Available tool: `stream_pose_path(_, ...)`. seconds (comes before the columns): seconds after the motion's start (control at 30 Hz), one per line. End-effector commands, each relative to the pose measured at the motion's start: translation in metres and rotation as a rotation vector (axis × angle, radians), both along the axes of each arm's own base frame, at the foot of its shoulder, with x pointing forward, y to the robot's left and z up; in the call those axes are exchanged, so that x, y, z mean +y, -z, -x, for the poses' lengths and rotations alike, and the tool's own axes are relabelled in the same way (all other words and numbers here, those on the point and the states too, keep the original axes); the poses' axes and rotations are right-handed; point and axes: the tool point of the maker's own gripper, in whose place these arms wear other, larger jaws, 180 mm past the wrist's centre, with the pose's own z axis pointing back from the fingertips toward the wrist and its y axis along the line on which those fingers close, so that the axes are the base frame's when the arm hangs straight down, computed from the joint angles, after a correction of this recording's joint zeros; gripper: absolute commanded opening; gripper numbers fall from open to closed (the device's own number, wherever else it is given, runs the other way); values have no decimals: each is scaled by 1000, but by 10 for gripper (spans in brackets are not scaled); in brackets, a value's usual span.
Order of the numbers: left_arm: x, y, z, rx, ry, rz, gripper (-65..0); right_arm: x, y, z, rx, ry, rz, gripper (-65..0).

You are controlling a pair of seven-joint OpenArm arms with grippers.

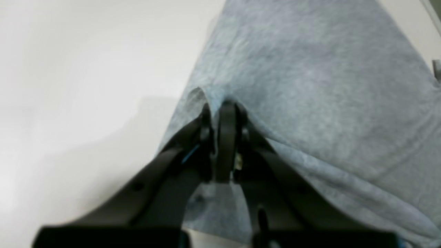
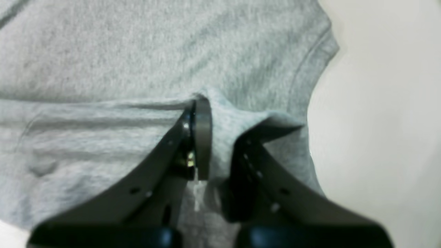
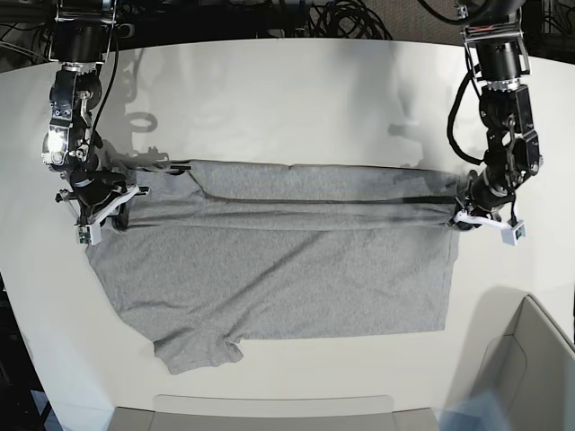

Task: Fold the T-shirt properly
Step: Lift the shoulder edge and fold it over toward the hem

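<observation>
The heather-grey T-shirt (image 3: 287,269) lies spread on the white table (image 3: 296,99), with its far part folded forward in a long band between the two grippers. No lettering shows. One sleeve sticks out at the near left. My left gripper (image 3: 464,218) is shut on the shirt's edge at the right end of the fold. In the left wrist view it (image 1: 222,105) pinches the cloth (image 1: 310,86). My right gripper (image 3: 106,205) is shut on the shirt at the left end. In the right wrist view it (image 2: 220,117) holds a bunched ridge of cloth (image 2: 137,51) near a sleeve hem.
A pale grey bin (image 3: 530,359) stands at the near right corner. Another pale edge (image 3: 269,417) runs along the near side. Black cables (image 3: 341,18) lie behind the table's far edge. Bare table lies beyond the shirt.
</observation>
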Motion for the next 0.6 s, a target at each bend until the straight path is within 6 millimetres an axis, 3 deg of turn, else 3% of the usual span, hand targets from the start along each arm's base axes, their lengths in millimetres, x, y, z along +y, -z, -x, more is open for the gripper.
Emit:
stream_pose_path(0.0,15,-22,-15,-79,-24,-53,-650,-8,-20,-16,-73,8,17,-650)
stream_pose_path(0.17,20,-15,-13,-68,-40,-54,-650,-12,-21,-31,-79,24,5,-650)
stream_pose_path(0.27,23,-6,-10,-44,-53,-46,-650,-7,-16,-38,-65,9,1,-650)
stream_pose_path(0.4,22,-9,-13,-49,-50,-42,-638,-1,-16,-41,-57,-24,20,-650)
stream_pose_path(0.5,22,-9,-12,-48,-51,-42,-536,1,-18,-42,-60,-36,29,-536)
stream_pose_path(0.57,19,-20,-17,-77,-42,-52,-479,1,-26,-44,-83,-39,31,-446)
